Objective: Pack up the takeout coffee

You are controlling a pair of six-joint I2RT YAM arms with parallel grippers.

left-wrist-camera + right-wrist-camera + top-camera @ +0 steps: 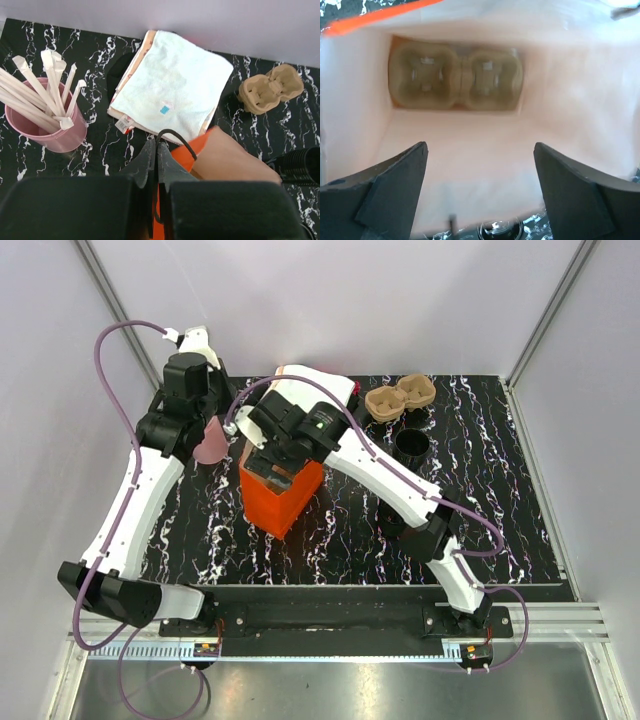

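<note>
The takeout coffee, a small black cup (pixel 412 443), stands open-topped on the table, right of the orange bag (pixel 280 498) and just in front of a brown two-hollow cardboard tray (pixel 400 398). Its ribbed side shows in the left wrist view (pixel 299 165). My left gripper (pixel 157 146) is shut on the bag's black cord handle (pixel 172 134). My right gripper (pixel 272 468) hangs over the bag's mouth, open (pixel 480 147), with nothing between its fingers. Below it another cardboard tray (pixel 455 80) lies flat on the bag's bottom.
A pink cup of paper-wrapped straws (pixel 47 127) stands left of the bag. Folded white cloth (pixel 170 87) lies behind the bag. A round dark thing (pixel 500 231) sits on the marbled table just outside the bag's near edge. White walls close the back and sides.
</note>
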